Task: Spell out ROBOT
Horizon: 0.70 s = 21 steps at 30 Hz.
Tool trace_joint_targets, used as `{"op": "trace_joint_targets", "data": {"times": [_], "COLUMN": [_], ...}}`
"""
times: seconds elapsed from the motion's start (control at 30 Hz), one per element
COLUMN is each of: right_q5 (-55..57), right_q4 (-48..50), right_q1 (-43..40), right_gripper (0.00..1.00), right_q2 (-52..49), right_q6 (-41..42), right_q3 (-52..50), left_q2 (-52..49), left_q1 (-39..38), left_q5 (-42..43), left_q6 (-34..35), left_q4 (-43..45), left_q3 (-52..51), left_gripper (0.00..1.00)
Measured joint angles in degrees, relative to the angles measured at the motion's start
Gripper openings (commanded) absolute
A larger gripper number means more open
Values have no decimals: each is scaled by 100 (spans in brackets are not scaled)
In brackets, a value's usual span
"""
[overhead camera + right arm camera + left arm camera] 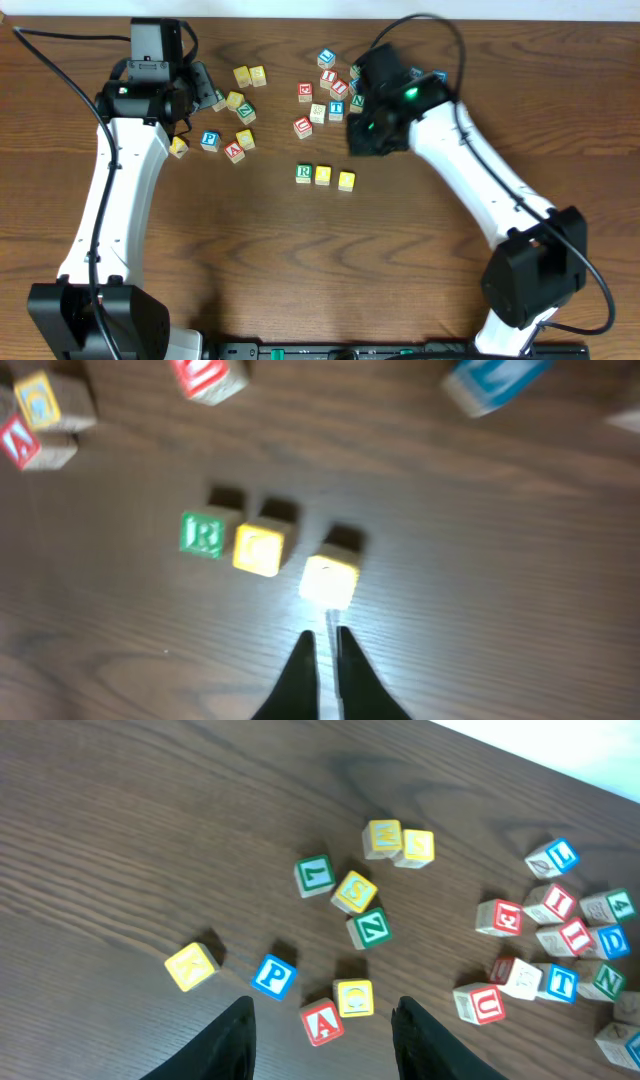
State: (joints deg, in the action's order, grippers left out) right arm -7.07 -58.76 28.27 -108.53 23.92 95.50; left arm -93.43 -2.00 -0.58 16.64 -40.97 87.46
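Lying aligned, green R block [304, 173], yellow blocks [323, 176]

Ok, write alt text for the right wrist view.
Three blocks sit in a row on a wooden table: a green R, a yellow block, then another yellow block set slightly lower. The right gripper, nearly shut, points at that last block. Blurred blocks line the top edge.

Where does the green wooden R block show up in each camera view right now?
Overhead: the green wooden R block sits mid-table, at the left end of the short row of three blocks.
Left wrist: not in it.
Right wrist: left of centre, again at the row's left end.
Shared landmark: the red wooden A block, seen in all three views: bottom centre in left wrist, top-left edge in right wrist.
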Motion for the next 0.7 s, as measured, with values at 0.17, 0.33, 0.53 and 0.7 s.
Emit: {"op": "trace_joint_targets", "data": {"times": [0.17,0.33,0.53,0.7], "right_q5": [-24,-24,-26,-173], "right_q4": [527,1193,1856,2009], "right_q1": [380,481,481,494], "right_gripper": [1,1,1,1], "right_q2": [-13,-13,-120,-404], "right_q6": [229,411,584,656], "right_q3": [-481,-938,-1276,-1276], "left_q2": [0,-2,-2,-2], "left_q1": [7,7,7,7], "left_q5": [4,2,2,2], "left_q6": [0,0,0,0], "left_q4": [2,-9,-20,-44], "left_q3": [0,0,0,0], "left_gripper": [44,44,44,44]}}
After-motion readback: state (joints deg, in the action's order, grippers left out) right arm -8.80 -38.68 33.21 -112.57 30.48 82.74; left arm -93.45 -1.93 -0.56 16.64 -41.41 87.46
